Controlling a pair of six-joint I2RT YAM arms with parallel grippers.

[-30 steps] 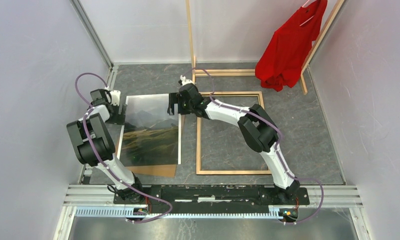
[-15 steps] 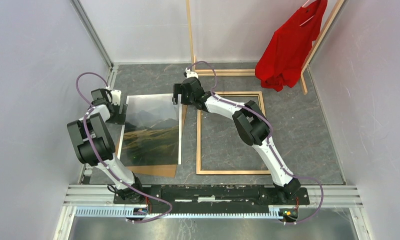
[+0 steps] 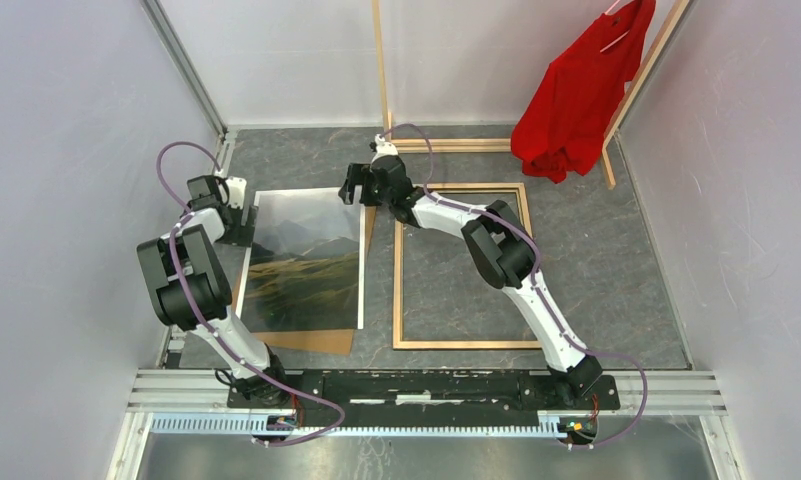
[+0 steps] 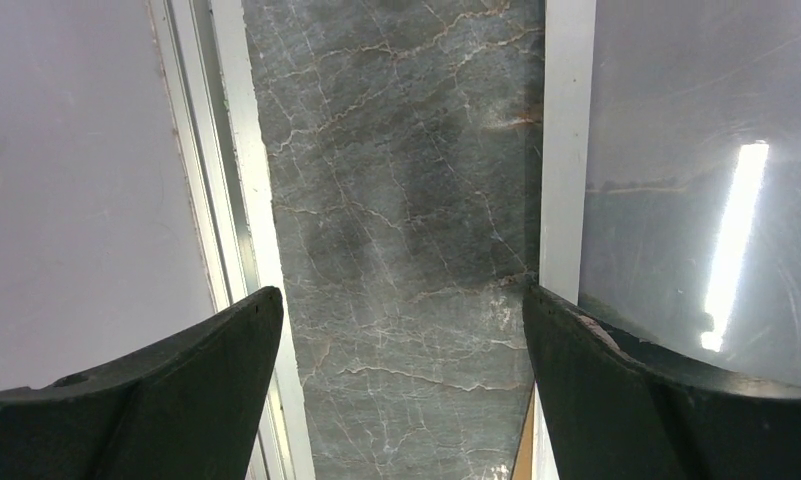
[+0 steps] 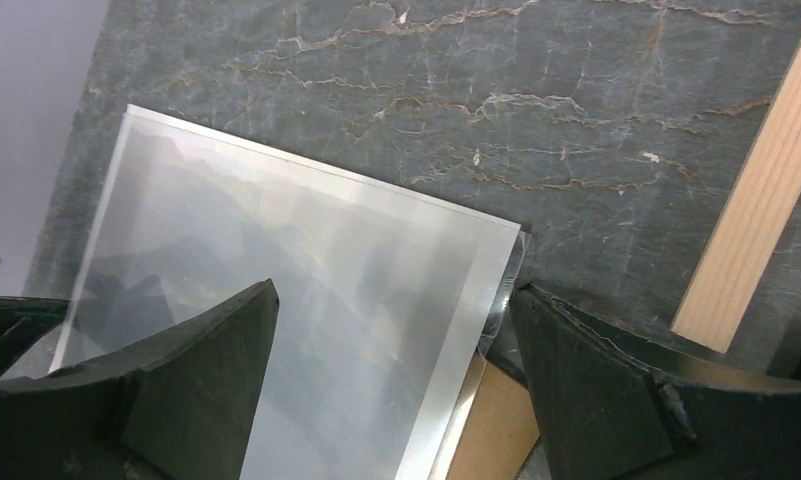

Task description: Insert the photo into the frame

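The photo (image 3: 306,265) of green hills lies face up on the floor, left of the frame (image 3: 466,344), which lies flat with its light wood side up. My left gripper (image 3: 238,215) stands open at the photo's left edge. In the left wrist view its jaws (image 4: 401,295) straddle bare floor, with the photo's white border (image 4: 566,150) just inside the right finger. My right gripper (image 3: 354,190) is open over the photo's far right corner. In the right wrist view the photo (image 5: 276,250) lies between its spread fingers (image 5: 394,290), not pinched.
A brown backing board (image 3: 321,341) lies under the photo and sticks out at its near edge and by its corner (image 5: 496,420). A wooden rack (image 3: 451,145) with a red shirt (image 3: 581,95) stands at the back. A light wooden rail (image 5: 756,220) runs beside the right gripper. Walls close in on both sides.
My right gripper has moved from above the photo's right side toward the back, to its far right corner. The left gripper has shifted only slightly. The photo has not moved.
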